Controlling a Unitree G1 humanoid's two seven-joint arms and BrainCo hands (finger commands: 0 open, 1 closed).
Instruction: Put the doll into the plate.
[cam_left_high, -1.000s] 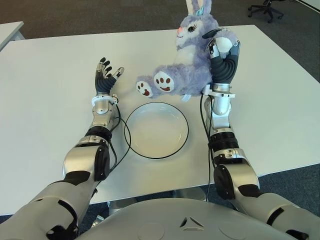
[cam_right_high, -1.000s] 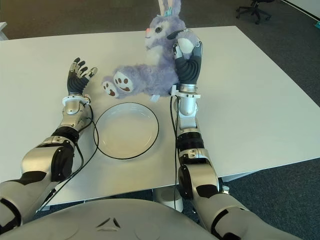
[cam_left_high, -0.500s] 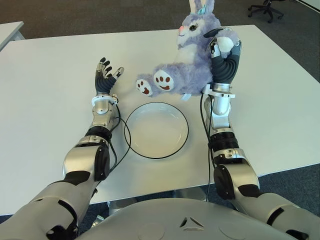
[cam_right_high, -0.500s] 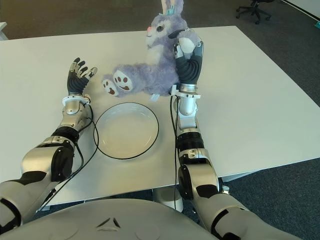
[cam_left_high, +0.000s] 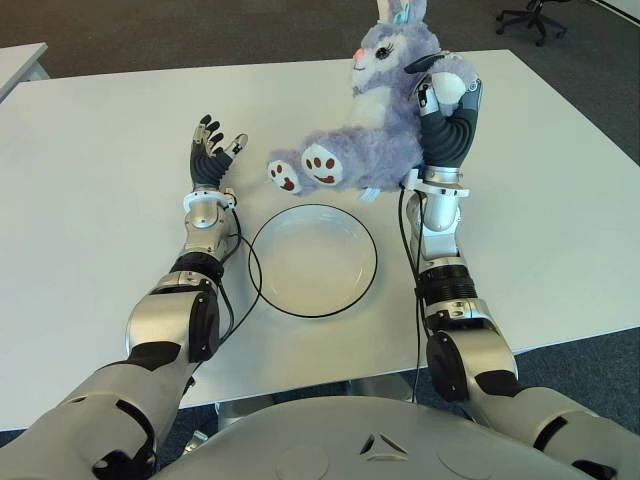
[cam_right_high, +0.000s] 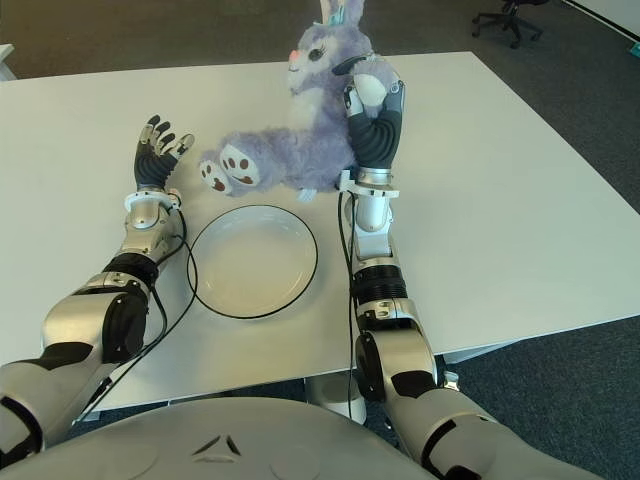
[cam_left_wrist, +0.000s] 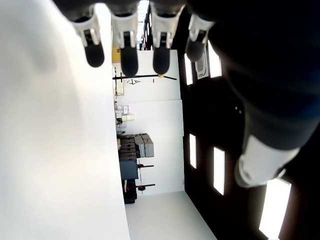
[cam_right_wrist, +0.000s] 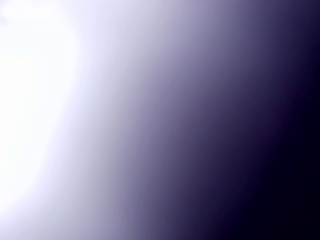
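Your right hand grips the doll beyond the plate. Your left hand, left of the plate, has its fingers spread.

No readable text, label, brand, number or sign shows on anything in these views.

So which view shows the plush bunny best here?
The left eye view: the purple bunny doll shows all but its ear tips, held by the right hand beyond the plate. The right eye view shows the same. The right wrist view is only a purple blur; the left wrist view misses it.
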